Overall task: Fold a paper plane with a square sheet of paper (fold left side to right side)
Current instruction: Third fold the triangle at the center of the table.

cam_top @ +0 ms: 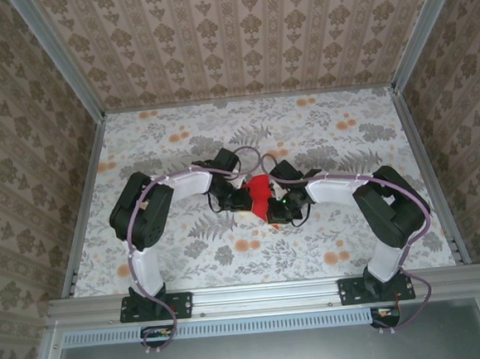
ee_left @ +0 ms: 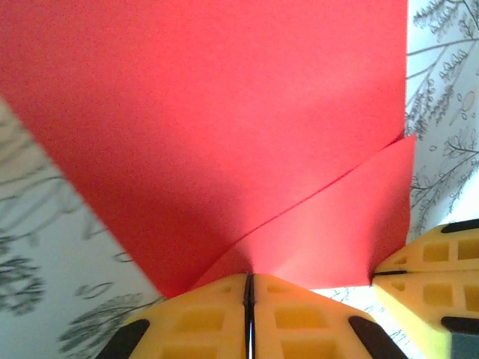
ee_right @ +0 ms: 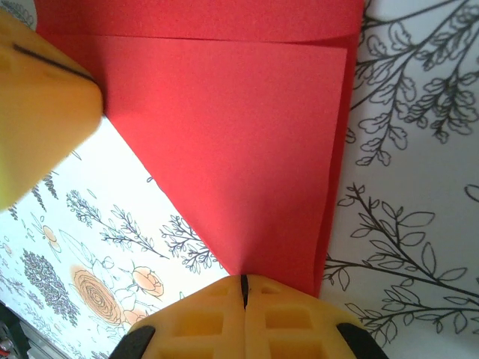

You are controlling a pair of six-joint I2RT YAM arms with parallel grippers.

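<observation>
The square sheet of paper (cam_top: 260, 194), bright red, is held between the two arms at the middle of the table. It is folded into layers. A diagonal flap edge crosses the sheet (ee_left: 224, 134) in the left wrist view. One layer lies over another on the sheet (ee_right: 247, 142) in the right wrist view. My left gripper (ee_left: 249, 278) is shut, at the paper's left corner. My right gripper (ee_right: 243, 281) is shut on another corner. Each gripper's yellow fingers show in the other's view: the right gripper's fingers (ee_left: 434, 273) and the left gripper's fingers (ee_right: 37, 112). From above, the left gripper (cam_top: 243, 197) and right gripper (cam_top: 279, 210) flank the paper.
A floral tablecloth (cam_top: 220, 139) covers the table, with orange flower prints (ee_right: 97, 288) near the paper. Patterned walls close in the left, back and right sides. A metal rail (cam_top: 265, 292) runs along the near edge, where the arm bases sit.
</observation>
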